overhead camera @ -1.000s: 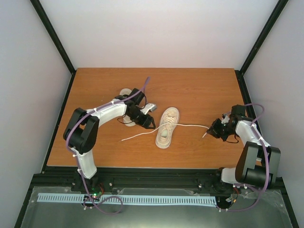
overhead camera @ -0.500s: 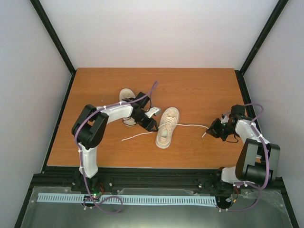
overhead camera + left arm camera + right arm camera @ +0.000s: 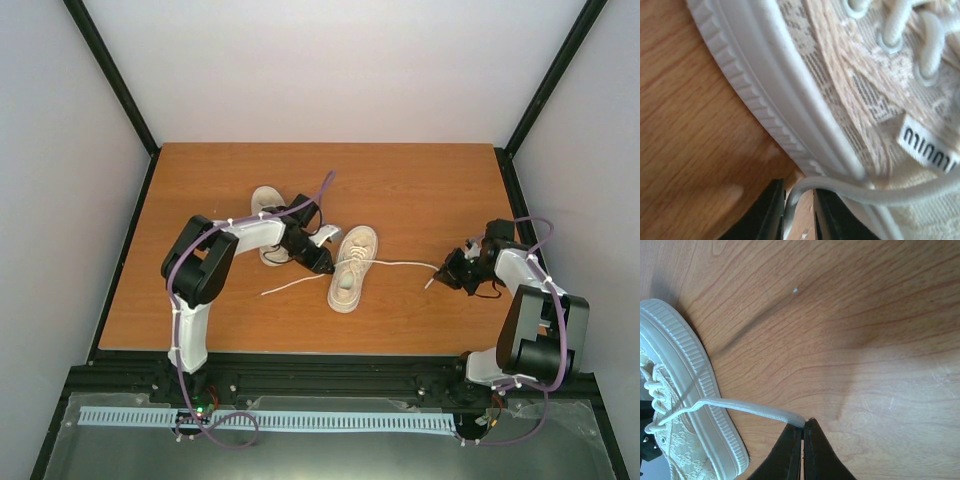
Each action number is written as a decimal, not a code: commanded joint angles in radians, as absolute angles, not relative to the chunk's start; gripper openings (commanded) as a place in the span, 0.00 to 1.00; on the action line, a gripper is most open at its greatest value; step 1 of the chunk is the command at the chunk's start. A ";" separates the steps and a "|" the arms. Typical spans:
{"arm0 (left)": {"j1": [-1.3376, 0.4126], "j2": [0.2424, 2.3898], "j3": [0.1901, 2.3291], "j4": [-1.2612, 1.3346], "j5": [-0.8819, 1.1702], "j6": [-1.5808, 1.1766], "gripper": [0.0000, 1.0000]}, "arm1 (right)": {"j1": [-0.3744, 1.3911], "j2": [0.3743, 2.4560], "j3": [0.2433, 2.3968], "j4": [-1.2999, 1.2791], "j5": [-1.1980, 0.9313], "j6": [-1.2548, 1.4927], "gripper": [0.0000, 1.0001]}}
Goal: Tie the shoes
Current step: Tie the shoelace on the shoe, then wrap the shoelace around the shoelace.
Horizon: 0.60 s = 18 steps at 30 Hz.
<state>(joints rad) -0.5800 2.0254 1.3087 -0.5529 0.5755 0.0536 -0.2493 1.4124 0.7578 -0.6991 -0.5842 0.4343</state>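
L jaws astride lace (image 3: 855, 192) by shoe (image 3: 850, 95), grip unclear; R jaws clamp other lace end (image 3: 757, 408).

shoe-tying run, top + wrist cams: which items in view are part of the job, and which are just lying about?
Part of the job:
- centre shoe
- second shoe, partly behind the left arm
- left lace, running between the fingers of the left gripper
- right lace, pinched by the right gripper

Lying about:
- small white speck on the wooden table
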 commanded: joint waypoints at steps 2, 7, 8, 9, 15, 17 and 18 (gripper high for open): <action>-0.584 2.041 1.369 -0.493 0.634 -0.008 0.14 | -0.258 1.429 0.793 -0.694 -0.589 0.432 0.03; -0.586 1.982 1.342 -0.417 0.644 -0.080 0.01 | -0.259 1.443 0.809 -0.695 -0.586 0.433 0.03; -0.586 1.959 1.327 -0.411 0.613 -0.084 0.01 | -0.259 1.445 0.811 -0.694 -0.586 0.434 0.03; -0.585 1.935 1.316 -0.408 0.592 -0.082 0.01 | -0.258 1.446 0.815 -0.693 -0.584 0.434 0.03; -0.586 1.834 1.308 -0.403 0.559 -0.102 0.01 | -0.245 1.494 0.920 -0.697 -0.596 0.419 0.03; -0.585 1.824 1.314 -0.390 0.569 -0.121 0.01 | -0.213 1.533 0.985 -0.704 -0.588 0.413 0.03; -0.585 1.824 1.321 -0.385 0.580 -0.128 0.01 | -0.190 1.558 1.036 -0.707 -0.584 0.415 0.03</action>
